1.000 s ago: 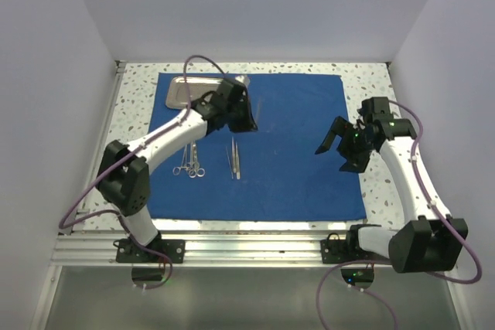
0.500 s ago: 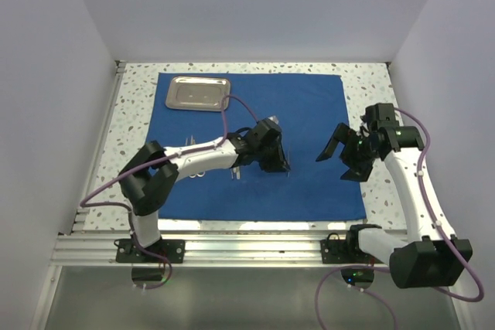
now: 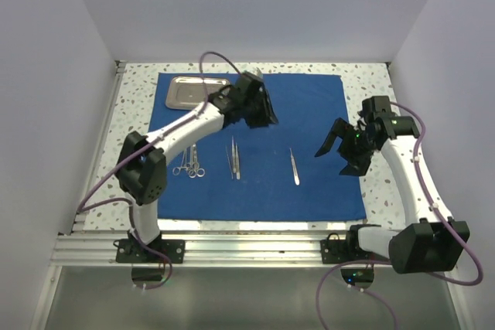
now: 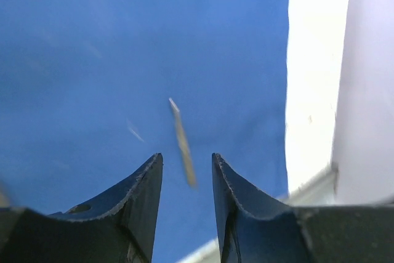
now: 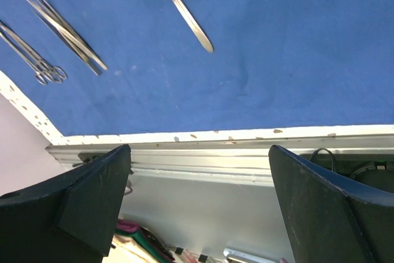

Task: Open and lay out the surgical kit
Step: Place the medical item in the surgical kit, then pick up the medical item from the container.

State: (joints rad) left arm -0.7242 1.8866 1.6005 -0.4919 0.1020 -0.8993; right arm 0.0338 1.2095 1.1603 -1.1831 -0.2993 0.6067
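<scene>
Cloth [image 3: 309, 113] lies fully spread and flat on the speckled table [image 3: 139, 113], so the unwrapping part looks done. Steel tray [image 3: 197, 92] sits on the cloth's far-left corner, set aside from the tools (looks empty, but glare makes it hard to be sure).

Tools lie in a row across the middle of the cloth. From the left there are ring-handled instruments [image 3: 189, 165] (scissors or forceps, too small to tell), a long straight pair [image 3: 233, 158], then a lone scalpel handle. The three groups lie apart from each other and roughly parallel, which reads as deliberate spacing for display.

Left gripper [image 3: 263, 110] hangs above the cloth just right of the tray, fingers partly apart with nothing between them. Its wrist view shows the lone scalpel handle through the gap, lying on the cloth below, not gripped. Right gripper [image 3: 336, 156] hovers over the cloth's right edge, spread wide and empty, probably parked out of the way.

My guess is the layout is nearly finished.
</scene>
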